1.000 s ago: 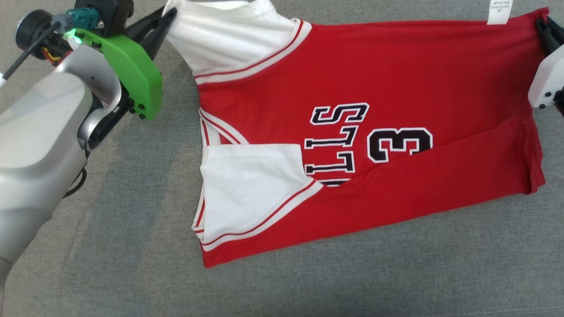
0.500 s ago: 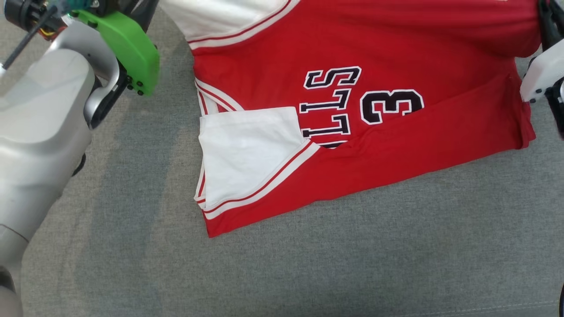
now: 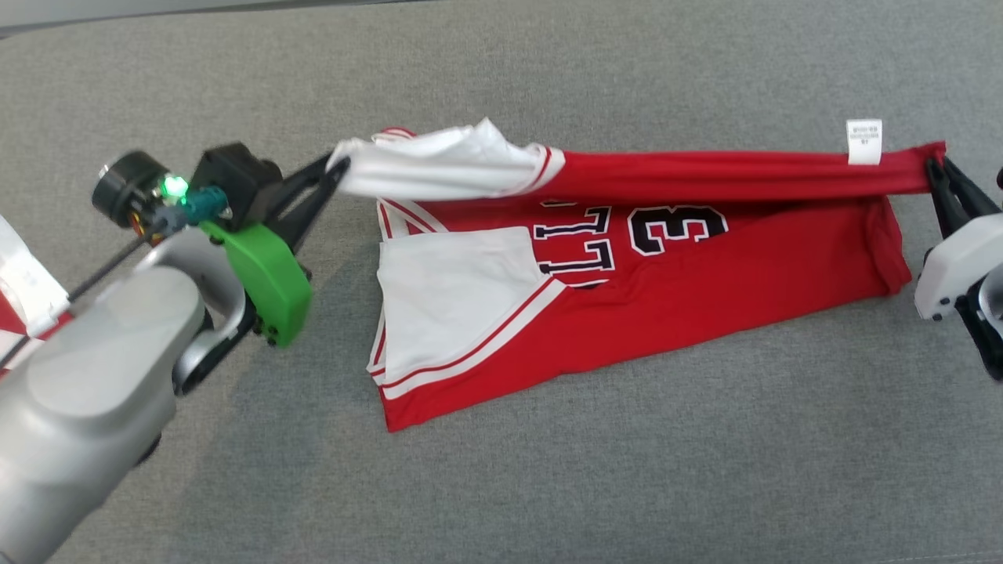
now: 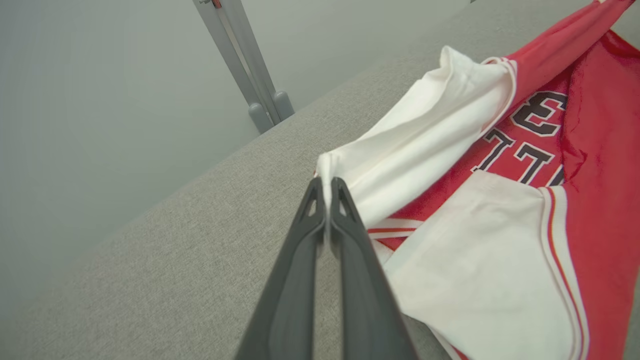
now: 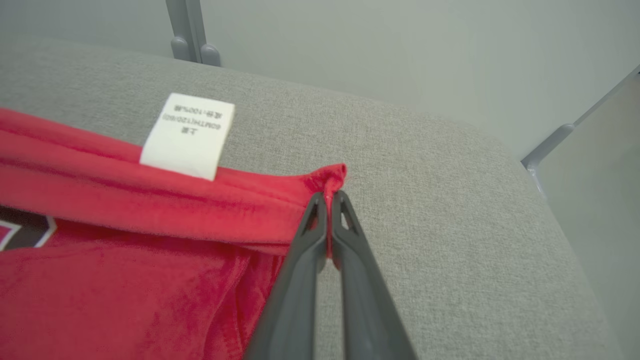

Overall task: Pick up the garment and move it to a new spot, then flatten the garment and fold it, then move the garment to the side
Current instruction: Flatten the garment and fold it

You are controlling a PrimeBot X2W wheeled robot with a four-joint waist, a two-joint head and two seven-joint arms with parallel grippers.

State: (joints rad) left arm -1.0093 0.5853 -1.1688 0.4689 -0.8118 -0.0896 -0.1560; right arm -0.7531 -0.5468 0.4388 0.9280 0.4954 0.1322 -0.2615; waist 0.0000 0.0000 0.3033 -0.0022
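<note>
Garment (image 3: 705, 298) stretched between left fingers (image 3: 309, 188) and right fingers (image 3: 952, 192), each pair clamped on one corner.

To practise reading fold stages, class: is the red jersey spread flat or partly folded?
Partly folded. The jersey has its near edge doubled over its lettering; the left tool and right tool pinch its far edge, lifted.

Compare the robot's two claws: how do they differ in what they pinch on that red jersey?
The left gripper pinches the jersey's white sleeve; the right gripper pinches its red hem corner, near the care label. The left gripper's wrist wears a green cover; the right gripper's is white. Both are shut on the jersey, stretching one edge between them.
</note>
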